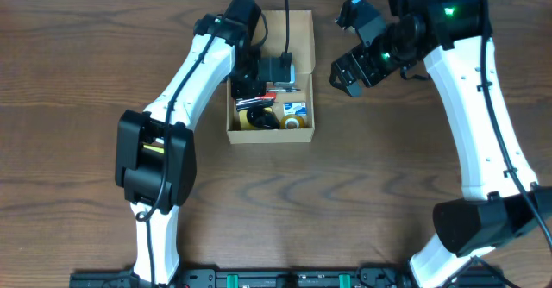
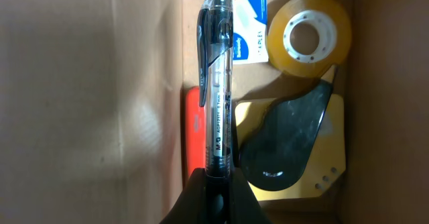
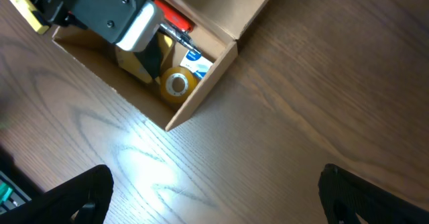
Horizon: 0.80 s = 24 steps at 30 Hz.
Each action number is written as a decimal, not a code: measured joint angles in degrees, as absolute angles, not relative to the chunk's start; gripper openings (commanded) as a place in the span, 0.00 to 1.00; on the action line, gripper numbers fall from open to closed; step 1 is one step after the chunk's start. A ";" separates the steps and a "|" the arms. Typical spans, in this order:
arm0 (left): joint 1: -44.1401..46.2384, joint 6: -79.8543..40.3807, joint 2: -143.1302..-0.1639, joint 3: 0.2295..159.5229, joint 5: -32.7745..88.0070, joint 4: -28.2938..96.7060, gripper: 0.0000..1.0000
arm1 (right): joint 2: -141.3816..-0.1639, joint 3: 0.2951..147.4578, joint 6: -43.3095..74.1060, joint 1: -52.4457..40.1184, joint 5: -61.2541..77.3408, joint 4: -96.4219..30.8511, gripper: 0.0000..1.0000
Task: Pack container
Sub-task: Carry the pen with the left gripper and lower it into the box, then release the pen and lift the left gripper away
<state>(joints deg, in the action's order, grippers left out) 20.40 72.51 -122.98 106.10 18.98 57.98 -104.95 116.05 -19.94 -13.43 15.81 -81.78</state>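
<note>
Left pincer (image 2: 218,187) clamping slim clear pen (image 2: 218,83), kraft cardboard container (image 1: 270,136)

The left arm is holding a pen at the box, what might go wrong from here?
The pen, pinched only at one end by the left jaws, may drop onto the tape roll or red item and lie crooked. The box is crowded, so pushing down might knock its contents. The right jaws hang open close beside it and might nudge it.
</note>
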 measured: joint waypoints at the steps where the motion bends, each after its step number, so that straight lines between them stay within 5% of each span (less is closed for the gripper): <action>1: 20.43 72.53 -123.15 106.10 18.63 57.78 0.05 | -104.95 116.05 -19.94 -13.43 15.81 -81.78 0.99; 12: 20.40 73.12 -126.43 106.10 14.33 54.76 0.06 | -104.95 116.05 -19.94 -13.43 15.81 -81.78 0.99; 19: 20.43 70.67 -126.76 106.10 13.72 53.78 0.41 | -104.95 116.05 -19.94 -13.43 15.79 -81.78 0.99; 24: 20.40 69.23 -126.76 106.10 13.52 53.65 0.41 | -104.95 116.05 -19.92 -13.43 15.81 -81.78 0.99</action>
<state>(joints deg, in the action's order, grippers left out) 20.40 69.23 -126.76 106.10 13.52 53.65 -104.95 116.05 -19.92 -13.43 15.81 -81.78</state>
